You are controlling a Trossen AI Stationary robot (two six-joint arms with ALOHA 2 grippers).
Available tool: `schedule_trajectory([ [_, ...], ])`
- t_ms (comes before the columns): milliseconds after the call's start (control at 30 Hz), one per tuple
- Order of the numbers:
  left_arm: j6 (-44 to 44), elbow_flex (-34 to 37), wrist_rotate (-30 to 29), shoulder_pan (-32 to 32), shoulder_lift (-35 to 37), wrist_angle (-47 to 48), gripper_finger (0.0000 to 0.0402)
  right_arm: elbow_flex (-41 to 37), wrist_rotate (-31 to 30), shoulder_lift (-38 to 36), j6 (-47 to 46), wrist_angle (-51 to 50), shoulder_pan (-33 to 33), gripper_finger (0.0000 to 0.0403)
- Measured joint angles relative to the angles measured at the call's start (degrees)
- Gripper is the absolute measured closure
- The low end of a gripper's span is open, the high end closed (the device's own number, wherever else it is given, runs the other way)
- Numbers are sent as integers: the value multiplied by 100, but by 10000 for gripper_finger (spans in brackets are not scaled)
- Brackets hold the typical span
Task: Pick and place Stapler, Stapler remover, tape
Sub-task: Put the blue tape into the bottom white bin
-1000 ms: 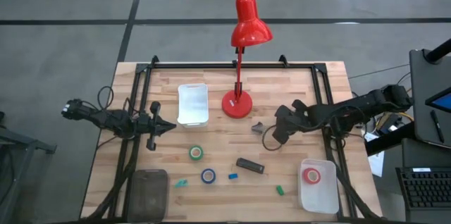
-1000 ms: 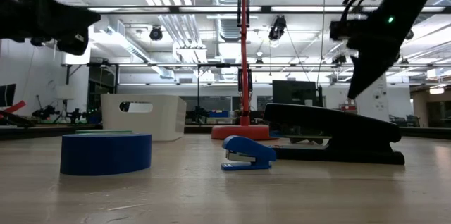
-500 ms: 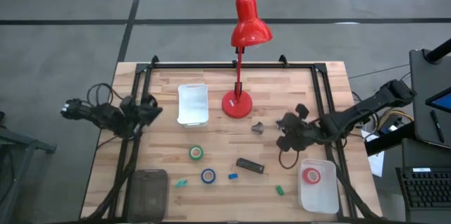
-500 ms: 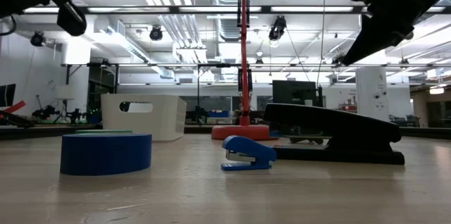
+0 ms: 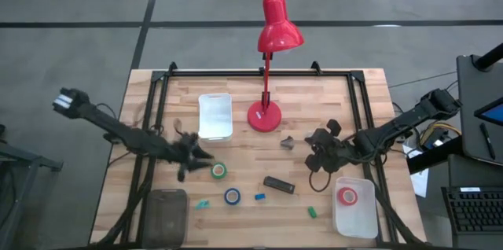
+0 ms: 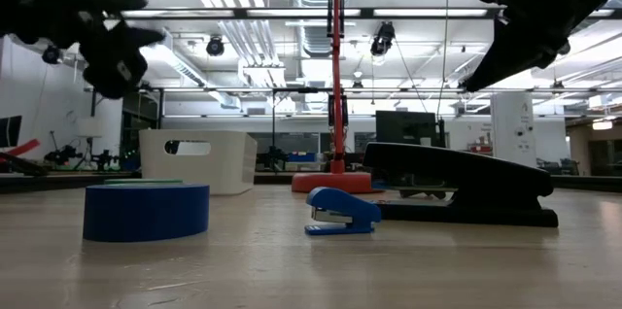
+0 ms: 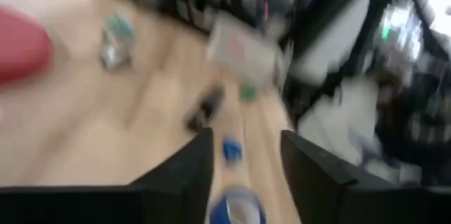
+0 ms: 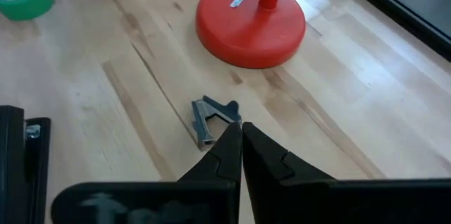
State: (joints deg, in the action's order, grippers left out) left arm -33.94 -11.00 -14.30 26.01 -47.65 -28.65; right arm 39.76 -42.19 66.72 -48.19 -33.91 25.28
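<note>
The black stapler (image 5: 279, 185) lies flat on the wooden table, right of centre. The grey staple remover (image 5: 288, 143) sits near the lamp base. A green tape roll (image 5: 218, 170) and a blue tape roll (image 5: 232, 196) lie flat at the middle. A red tape roll (image 5: 346, 196) lies in a white tray. My left gripper (image 5: 192, 156) hovers just left of the green roll, and its fingers (image 7: 197, 168) stand apart with nothing between them. My right gripper (image 8: 242, 129) is shut and hangs above the table beside the staple remover (image 8: 211, 120).
A red desk lamp stands on its base (image 5: 265, 115) at the centre back, with a white bin (image 5: 215, 115) to its left. A white tray (image 5: 355, 217) sits near right and a dark container (image 5: 167, 211) near left. Small blue (image 5: 259, 196) and green (image 5: 312, 211) pieces lie near the front.
My left gripper first drew back toward the table's left edge. It then swung out fast toward the right and near side, ending beside the green tape roll. My right gripper rose and shifted a little toward the near side, then kept still. Nothing on the table moved.
</note>
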Motion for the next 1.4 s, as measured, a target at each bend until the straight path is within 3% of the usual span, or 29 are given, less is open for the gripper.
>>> schedule_trajectory([
  [200, 14, -1214, -319, 695, -1681, 779, 195, -72, 21, 169, -140, 11, 0, 394],
  [400, -82, -2752, -727, 796, -3073, 2658, 195, -196, 21, 159, -245, 14, 0, 394],
  [600, 16, -3746, -572, 793, -4174, 3382, 195, -205, 20, 155, -245, 32, 0, 394],
  [867, -70, -4118, -552, 776, -4858, 4196, 195, -207, 19, 153, -221, 39, 0, 394],
  [1100, -76, -4120, -770, 650, -5034, 4062, 199, -207, 17, 153, -227, 42, 0, 394],
  [1400, 31, -4133, -548, 559, -5219, 3846, 264, -207, 13, 153, -147, 179, 0, 394],
])
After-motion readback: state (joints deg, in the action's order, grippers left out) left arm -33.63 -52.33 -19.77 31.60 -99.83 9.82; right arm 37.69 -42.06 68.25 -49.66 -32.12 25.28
